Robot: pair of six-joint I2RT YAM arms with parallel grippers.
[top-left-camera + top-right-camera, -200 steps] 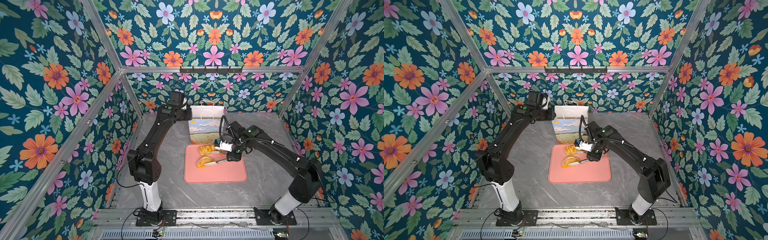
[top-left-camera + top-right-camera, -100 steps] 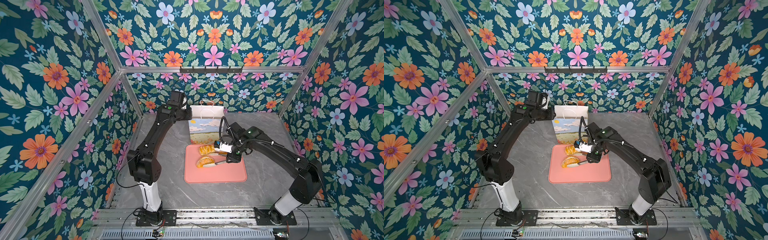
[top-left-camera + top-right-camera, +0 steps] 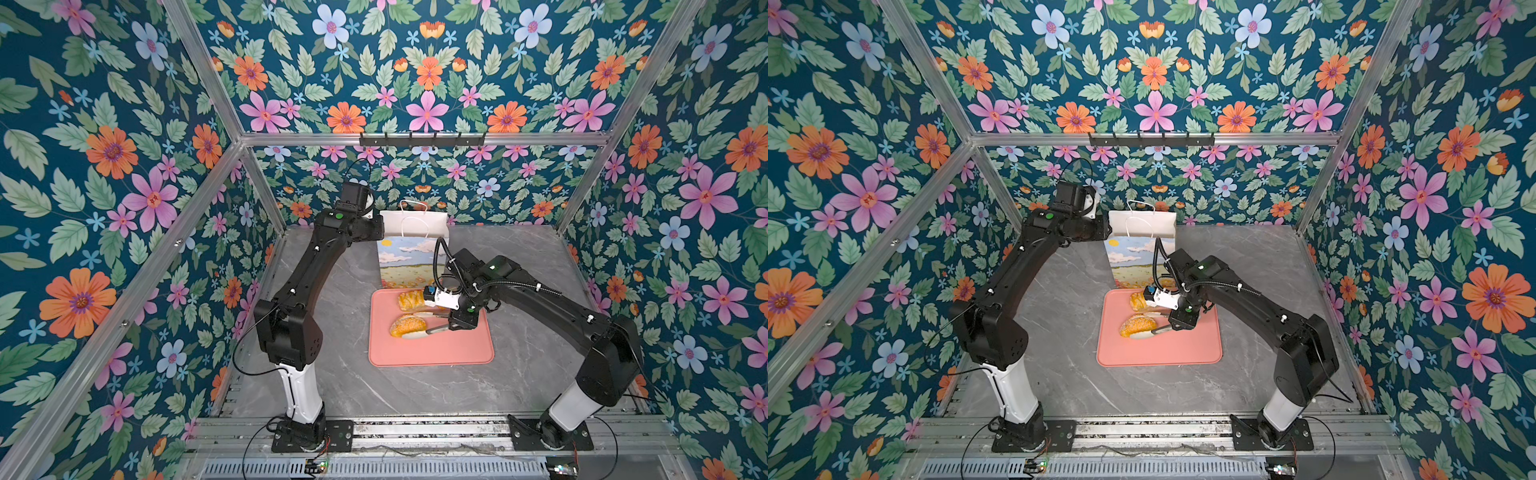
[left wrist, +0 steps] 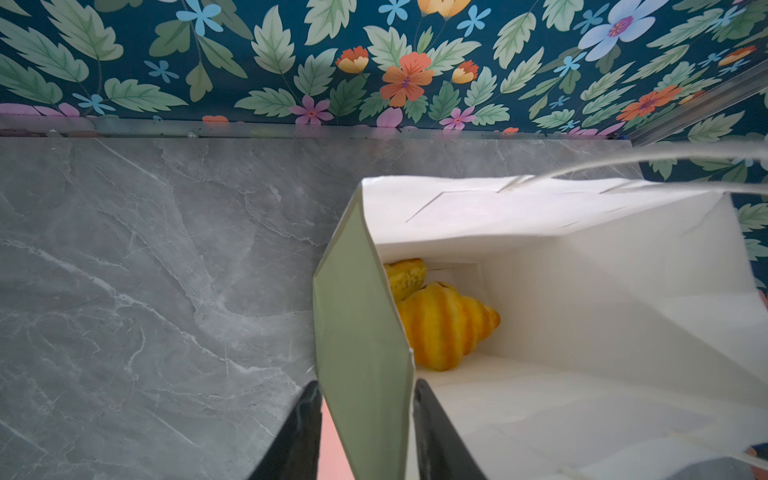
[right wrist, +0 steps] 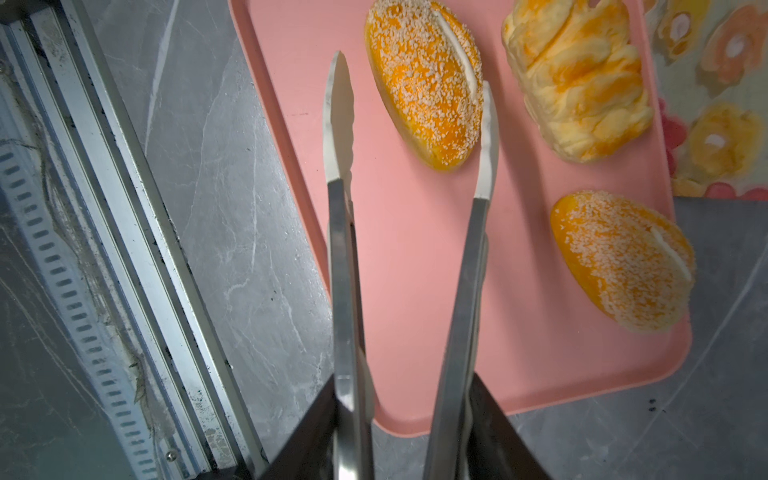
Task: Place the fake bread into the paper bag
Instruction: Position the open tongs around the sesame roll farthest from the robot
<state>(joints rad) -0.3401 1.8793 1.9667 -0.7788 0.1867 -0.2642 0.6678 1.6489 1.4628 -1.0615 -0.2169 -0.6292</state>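
The paper bag [image 3: 411,257] [image 3: 1138,253] stands upright behind the pink tray [image 3: 457,349]. My left gripper [image 4: 365,388] is part open astride the bag's side wall [image 4: 357,316], holding the mouth open. Two croissants [image 4: 446,328] lie on the white bottom inside. My right gripper [image 5: 401,415] is shut on metal tongs [image 5: 340,249]. Their white tips straddle a sesame roll [image 5: 424,87] [image 3: 405,326]; one tip touches it, the other stands apart. A second roll [image 5: 623,262] and the lattice pastry [image 5: 577,79] [image 3: 409,300] lie on the tray nearby.
The tray [image 3: 1158,349] sits mid-table on grey marble [image 3: 519,257], its far edge against the bag. An aluminium rail [image 5: 104,232] runs along the front. Floral walls close in the back and sides, with a black hook bar [image 3: 422,139] high on the back wall.
The right arm has shifted slightly left over the tray and the tongs have narrowed a little round the sesame roll. The left arm and bag have not moved.
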